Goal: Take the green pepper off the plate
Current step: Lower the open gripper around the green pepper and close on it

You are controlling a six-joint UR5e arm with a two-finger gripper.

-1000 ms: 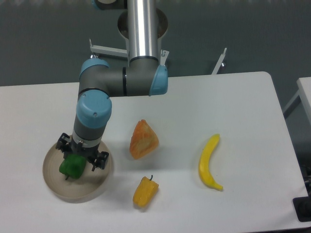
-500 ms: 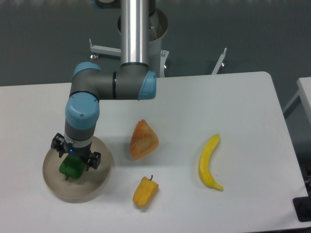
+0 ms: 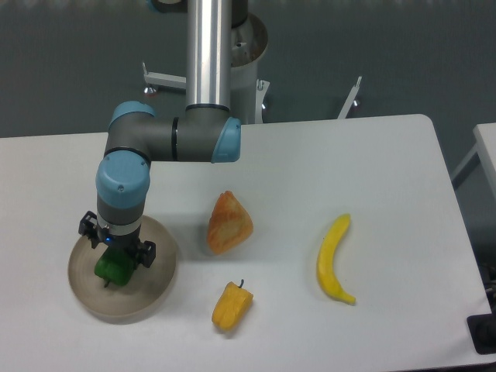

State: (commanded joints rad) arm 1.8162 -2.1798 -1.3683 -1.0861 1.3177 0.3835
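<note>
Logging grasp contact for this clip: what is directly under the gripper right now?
The green pepper lies on the plate beneath the gripper. The wrist covers its top, so finger contact cannot be seen.

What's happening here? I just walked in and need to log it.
One robot arm has its claw down over the plate at the table's left, right on top of the green pepper. The claw is open, not closed on it. A yellow pepper, an orange wedge and a banana lie untouched.
</note>
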